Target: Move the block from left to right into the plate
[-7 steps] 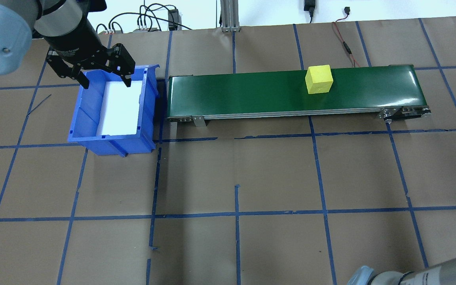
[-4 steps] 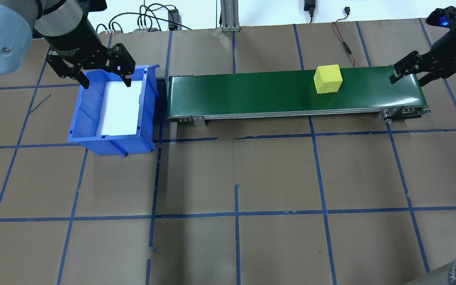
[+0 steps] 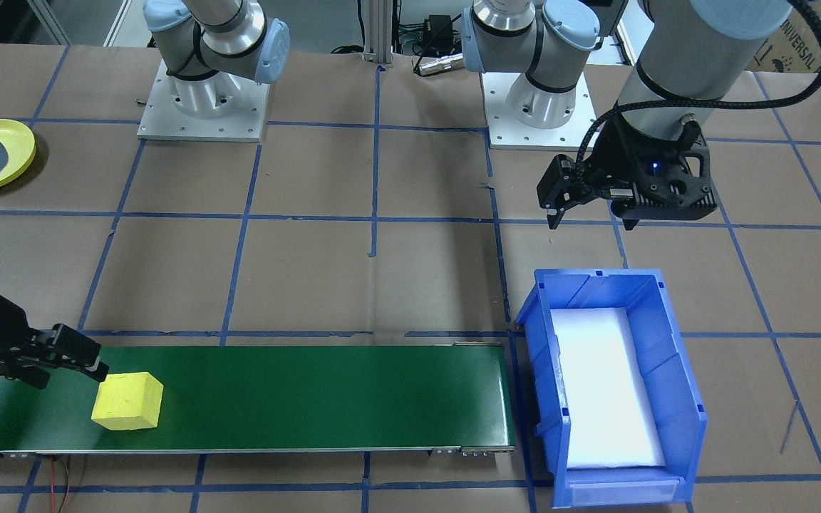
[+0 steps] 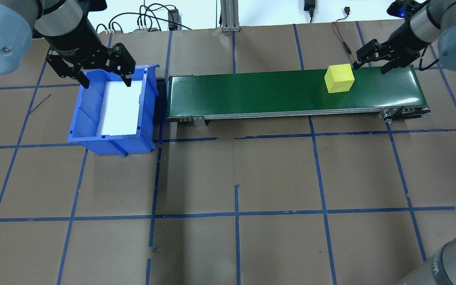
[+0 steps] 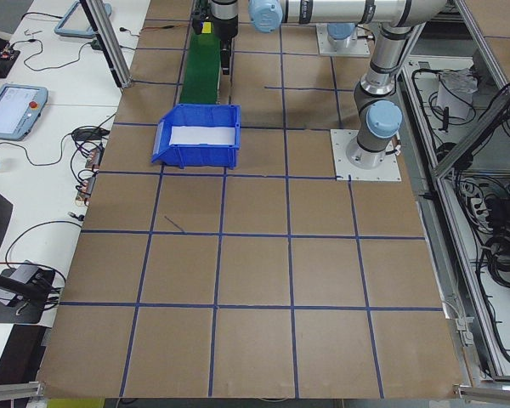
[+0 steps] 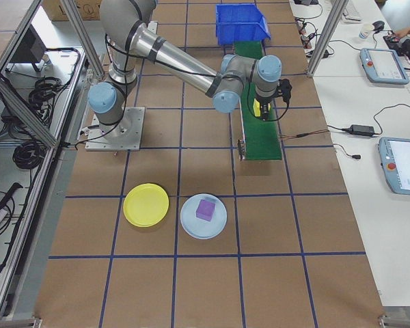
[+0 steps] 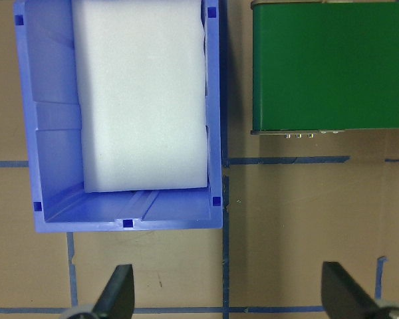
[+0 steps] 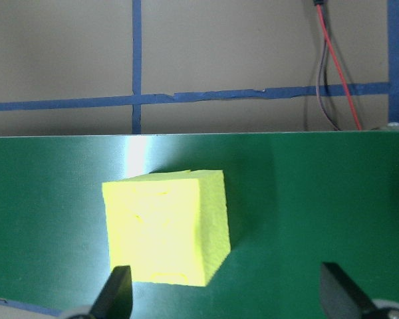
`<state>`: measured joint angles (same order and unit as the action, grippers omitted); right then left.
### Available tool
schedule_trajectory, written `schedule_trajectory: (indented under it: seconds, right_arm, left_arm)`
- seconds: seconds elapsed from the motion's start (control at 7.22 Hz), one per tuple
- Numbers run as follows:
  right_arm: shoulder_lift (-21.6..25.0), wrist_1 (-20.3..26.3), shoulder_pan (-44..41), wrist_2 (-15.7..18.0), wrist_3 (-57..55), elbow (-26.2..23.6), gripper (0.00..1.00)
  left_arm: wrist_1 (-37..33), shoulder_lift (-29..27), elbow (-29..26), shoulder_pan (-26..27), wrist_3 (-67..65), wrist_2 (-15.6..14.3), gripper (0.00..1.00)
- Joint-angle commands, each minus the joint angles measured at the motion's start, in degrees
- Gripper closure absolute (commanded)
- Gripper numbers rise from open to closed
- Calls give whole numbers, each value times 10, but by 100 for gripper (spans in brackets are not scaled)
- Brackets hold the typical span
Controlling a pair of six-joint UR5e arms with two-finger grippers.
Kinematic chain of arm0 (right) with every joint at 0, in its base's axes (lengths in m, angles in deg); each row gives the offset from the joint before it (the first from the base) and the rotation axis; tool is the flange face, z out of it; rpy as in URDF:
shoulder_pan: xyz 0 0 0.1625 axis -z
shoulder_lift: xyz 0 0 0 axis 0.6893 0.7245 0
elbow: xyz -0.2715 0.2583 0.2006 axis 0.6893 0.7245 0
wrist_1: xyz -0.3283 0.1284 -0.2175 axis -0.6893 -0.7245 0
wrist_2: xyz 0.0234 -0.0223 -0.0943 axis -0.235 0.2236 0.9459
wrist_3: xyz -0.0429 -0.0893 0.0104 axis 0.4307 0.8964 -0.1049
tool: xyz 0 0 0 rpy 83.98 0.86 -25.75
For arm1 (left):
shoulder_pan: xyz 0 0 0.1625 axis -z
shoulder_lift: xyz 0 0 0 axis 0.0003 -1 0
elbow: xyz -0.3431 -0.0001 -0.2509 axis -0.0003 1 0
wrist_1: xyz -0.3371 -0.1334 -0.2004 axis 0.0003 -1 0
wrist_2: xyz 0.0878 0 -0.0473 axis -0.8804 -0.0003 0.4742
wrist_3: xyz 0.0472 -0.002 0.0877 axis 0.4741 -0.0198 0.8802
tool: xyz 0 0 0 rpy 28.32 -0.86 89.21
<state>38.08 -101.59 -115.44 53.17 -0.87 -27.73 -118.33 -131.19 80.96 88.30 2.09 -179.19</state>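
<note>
Beside the block [image 4: 339, 78], right pincer [image 4: 370, 59] apart; plate [image 3: 4, 151] seemingly half-hidden.

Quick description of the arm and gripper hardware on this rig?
Both arms are silver-grey tubes with pale blue joint caps. The left gripper and right gripper are black two-finger units. A black braided cable runs down the left forearm to a black wrist mount with a small blue light.

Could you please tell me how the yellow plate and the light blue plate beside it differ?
The yellow plate is bare, while the light blue plate carries a purple block. The yellow plate lies nearer the robot's base; the light blue plate lies nearer the green conveyor. Both are round, shallow and of like width.
</note>
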Motion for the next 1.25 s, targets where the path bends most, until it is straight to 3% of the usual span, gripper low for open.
schedule_trajectory:
  seconds: [0.0, 0.28, 0.42, 0.55, 0.69, 0.83, 0.97, 1.11]
  right_arm:
    - [-9, -18, -19, 20, -21, 1, 0]
    - [-36, -69, -22, 28, -15, -9, 0]
    - [-41, -75, -22, 50, -15, -9, 0]
    - [-51, -87, -22, 72, -9, -11, 22]
    - [-55, -90, -21, 89, -8, -9, 61]
    - [-47, -98, -21, 154, -6, -3, 67]
    - [-40, -106, -17, 175, 29, -8, 67]
    - [-18, -99, 8, 218, 100, -13, 67]
  left_arm:
    - [0, 0, 1, 0, 0, 0, 0]
    - [0, 0, 2, 0, 0, 1, 0]
    - [0, 0, 2, 0, 1, 0, 0]
    - [0, 0, 2, 0, 1, 0, 0]
    - [0, 0, 1, -1, 1, 0, 0]
    - [-1, 0, -1, -2, 1, -1, 0]
    - [-1, 0, -6, -4, 0, -1, 0]
    - [-1, 0, -7, -15, 1, 1, 0]
